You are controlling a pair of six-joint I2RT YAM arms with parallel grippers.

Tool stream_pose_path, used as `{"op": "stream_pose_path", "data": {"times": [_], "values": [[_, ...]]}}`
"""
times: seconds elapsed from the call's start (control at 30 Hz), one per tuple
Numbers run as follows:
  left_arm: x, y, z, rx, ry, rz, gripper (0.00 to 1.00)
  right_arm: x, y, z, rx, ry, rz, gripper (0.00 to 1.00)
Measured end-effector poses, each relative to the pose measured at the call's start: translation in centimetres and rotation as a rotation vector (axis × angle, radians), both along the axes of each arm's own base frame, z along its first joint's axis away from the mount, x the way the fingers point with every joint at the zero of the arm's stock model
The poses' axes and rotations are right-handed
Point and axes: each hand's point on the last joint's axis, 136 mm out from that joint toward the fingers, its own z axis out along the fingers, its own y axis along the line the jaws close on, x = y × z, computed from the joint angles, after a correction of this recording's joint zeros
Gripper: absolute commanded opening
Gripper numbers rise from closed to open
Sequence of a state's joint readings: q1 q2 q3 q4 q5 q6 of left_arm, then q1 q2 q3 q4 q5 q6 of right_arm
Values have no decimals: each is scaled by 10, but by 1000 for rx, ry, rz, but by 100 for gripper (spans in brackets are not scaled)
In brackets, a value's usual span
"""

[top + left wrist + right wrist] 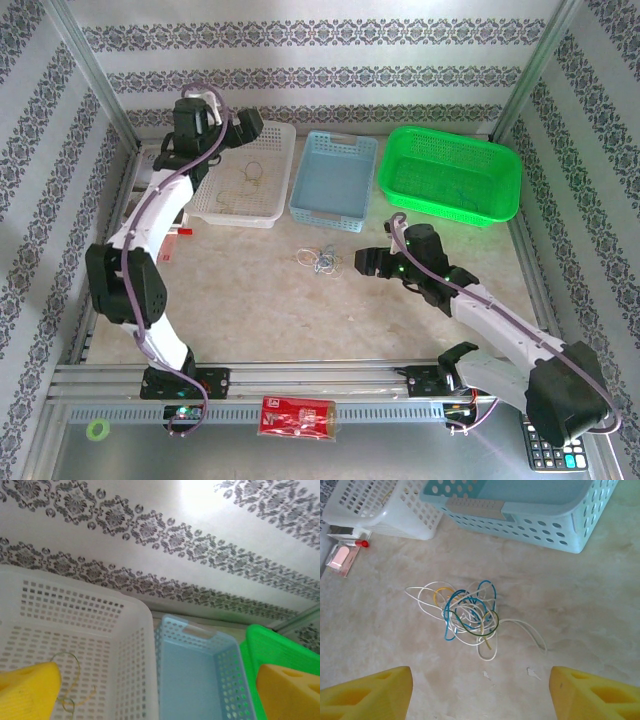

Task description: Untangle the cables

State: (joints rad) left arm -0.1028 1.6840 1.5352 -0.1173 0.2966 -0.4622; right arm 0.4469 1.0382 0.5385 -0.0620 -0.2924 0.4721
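Note:
A tangle of thin cables, white, blue, yellow and dark green, lies on the table in front of the blue basket, also seen from above as cables. My right gripper hovers just short of the tangle, open, with bare table between its yellow fingertips. In the top view the right gripper sits right of the tangle. One loose yellow cable rests on the floor of the white basket. My left gripper is above that basket's back part, wide open and holding nothing.
A blue basket stands between the white one and a green basket along the back wall. A small red-capped item lies beside the white basket. A red packet and a green ring rest on the front rail.

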Motion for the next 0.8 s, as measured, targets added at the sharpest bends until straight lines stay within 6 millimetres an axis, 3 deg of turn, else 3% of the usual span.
{"op": "stream_pose_path", "data": {"times": [0.17, 0.4, 0.67, 0.8], "values": [[-36, -11, -7, -88, 23, -60, 100, 2, -2, -6, -16, 17, -15, 72], [-91, -32, -60, -171, 149, -118, 100, 3, -3, -17, -32, 50, -24, 70], [-169, -106, -98, -159, 231, -277, 100, 6, 2, -41, -51, 140, -22, 60], [-201, -134, -139, -110, 307, -330, 100, 10, 8, -45, -37, 166, -8, 50]]}}
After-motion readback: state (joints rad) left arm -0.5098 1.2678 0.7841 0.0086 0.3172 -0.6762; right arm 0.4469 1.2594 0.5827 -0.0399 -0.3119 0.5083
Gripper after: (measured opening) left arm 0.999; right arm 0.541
